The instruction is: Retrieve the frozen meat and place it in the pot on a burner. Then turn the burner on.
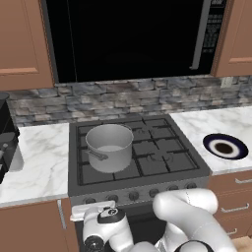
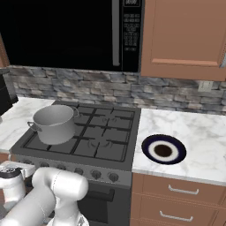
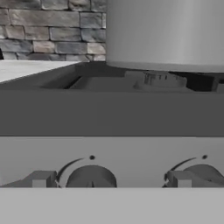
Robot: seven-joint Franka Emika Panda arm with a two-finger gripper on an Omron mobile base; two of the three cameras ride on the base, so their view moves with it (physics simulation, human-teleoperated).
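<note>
The silver-grey pot [image 1: 109,146] [image 2: 54,124] stands upright on the stove's front-left burner, its short side handle toward the left; its wall [image 3: 166,35] towers at the top of the hand view. My gripper [image 3: 109,181] [image 1: 93,210] is low against the stove's front panel, left of centre, below the pot. Its fingertips [image 3: 42,179] stand wide apart, open, with one burner knob [image 3: 91,177] between them. A second knob [image 3: 203,174] sits just right of the right finger.
A row of knobs [image 1: 153,193] runs along the stove front [image 2: 101,170]. A dark-rimmed plate [image 1: 225,146] [image 2: 163,151] lies on the marble counter to the right. A black microwave [image 1: 133,39] hangs above; a dark appliance [image 1: 5,138] stands at the left.
</note>
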